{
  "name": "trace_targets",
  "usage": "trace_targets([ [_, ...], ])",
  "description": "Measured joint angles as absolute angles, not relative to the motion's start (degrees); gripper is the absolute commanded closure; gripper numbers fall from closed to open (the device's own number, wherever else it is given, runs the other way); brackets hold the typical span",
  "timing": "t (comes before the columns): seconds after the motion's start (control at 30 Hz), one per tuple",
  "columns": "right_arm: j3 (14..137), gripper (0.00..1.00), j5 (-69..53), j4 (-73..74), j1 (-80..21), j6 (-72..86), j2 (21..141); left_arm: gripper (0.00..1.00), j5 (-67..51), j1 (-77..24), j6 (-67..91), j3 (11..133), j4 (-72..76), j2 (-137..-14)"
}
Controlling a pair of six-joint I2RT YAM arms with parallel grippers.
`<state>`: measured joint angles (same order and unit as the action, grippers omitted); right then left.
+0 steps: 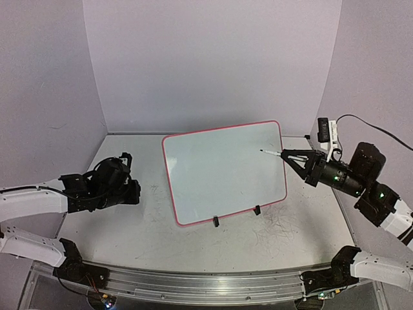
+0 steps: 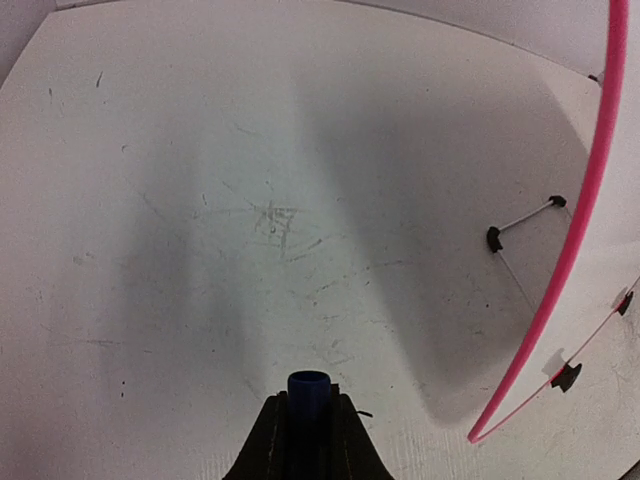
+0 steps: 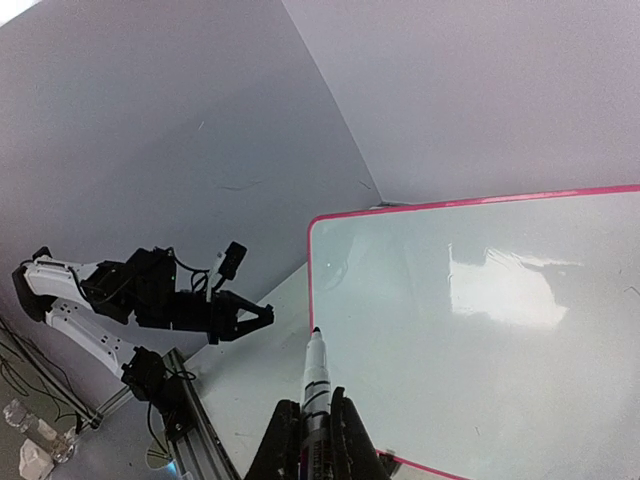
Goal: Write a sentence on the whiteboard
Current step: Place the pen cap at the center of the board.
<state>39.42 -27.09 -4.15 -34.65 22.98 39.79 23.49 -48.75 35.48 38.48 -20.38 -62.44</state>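
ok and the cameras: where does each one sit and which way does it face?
Top: above and behind the arm bases, looking down at the table and whiteboard; both arms show, left gripper and right gripper.
Left wrist: faces down at the table beside the whiteboard's rim; own fingers clamp a blue cap.
Right wrist: faces along its marker onto the whiteboard, the left arm beyond.
Shared: all see the whiteboard; top and right wrist see the left arm.

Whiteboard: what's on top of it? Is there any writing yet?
No writing shows on the whiteboard, only shiny glare. A marker held by the right fingers points at it. The table right underneath the board is covered, so that part is hidden.
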Motion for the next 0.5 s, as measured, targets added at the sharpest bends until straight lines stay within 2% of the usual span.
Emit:
trace_targets([
  [0.2,39.5,1.0,-25.6,-3.2,-34.7,22.7,40.0,1.0,25.8,-48.8,41.2,36.3,-20.2,-67.8],
  [0.37,38.4,1.0,-24.1,-2.4,-34.7,23.0,37.3,0.91,29.0,-48.8,44.6,34.7,-19.4,-71.0],
  [0.5,37.7,1.0,-22.8,-1.9,-34.7,23.2,34.3,0.9,31.7,-48.8,47.6,32.8,-18.8,-71.3],
])
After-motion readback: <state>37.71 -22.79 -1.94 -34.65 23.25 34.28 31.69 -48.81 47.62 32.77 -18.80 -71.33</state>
